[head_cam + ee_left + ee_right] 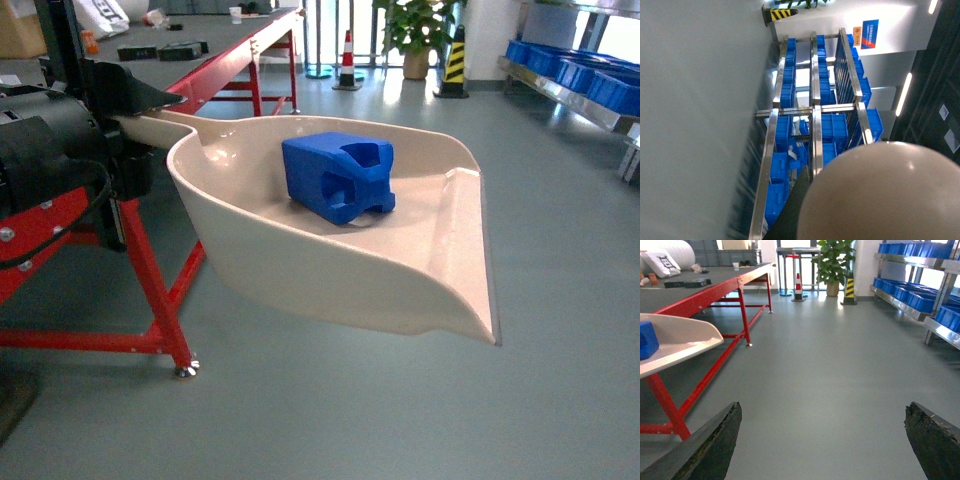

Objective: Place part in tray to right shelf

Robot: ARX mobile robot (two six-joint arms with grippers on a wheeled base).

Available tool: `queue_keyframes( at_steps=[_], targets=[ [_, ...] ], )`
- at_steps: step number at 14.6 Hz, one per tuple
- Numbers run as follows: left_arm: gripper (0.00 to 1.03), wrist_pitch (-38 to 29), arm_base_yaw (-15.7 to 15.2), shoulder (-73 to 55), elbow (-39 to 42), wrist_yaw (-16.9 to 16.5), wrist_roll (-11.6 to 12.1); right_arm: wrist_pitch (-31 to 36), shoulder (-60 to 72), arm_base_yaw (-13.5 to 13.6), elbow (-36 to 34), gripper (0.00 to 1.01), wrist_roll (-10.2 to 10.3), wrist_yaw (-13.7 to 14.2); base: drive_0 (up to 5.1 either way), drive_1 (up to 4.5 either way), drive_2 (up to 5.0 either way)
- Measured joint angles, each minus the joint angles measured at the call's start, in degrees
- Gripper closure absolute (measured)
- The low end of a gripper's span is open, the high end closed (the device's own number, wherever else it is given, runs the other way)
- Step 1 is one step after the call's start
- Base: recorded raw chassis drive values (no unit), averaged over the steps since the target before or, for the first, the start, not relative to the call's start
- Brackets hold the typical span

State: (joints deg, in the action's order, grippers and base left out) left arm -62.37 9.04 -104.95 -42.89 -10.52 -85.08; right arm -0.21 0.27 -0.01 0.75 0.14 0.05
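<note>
Beige smooth plastic forms the tray (pixel 330 270), carried over the floor by its handle in the clamped left gripper (pixel 120 140). The part (pixel 338 175) rests loose inside, probably light, rigid and apt to slide; keep level. Right gripper (pixel 822 440) stands apart, empty.
</note>
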Motion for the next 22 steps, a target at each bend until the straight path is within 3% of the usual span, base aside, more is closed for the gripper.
queue_keyframes(
  at_steps=[3, 22],
  targets=[
    [0.91, 0.15, 0.44, 0.00, 0.00, -0.42, 0.00, -0.13, 0.00, 0.00, 0.00, 0.03, 0.00, 0.13, 0.0, 0.00, 0.0],
    [0.91, -0.04, -0.13, 0.11, 0.13, 0.07, 0.00, -0.22, 0.00, 0.00, 0.00, 0.03, 0.00, 0.07, 0.1, 4.40, -4.3]
  ],
)
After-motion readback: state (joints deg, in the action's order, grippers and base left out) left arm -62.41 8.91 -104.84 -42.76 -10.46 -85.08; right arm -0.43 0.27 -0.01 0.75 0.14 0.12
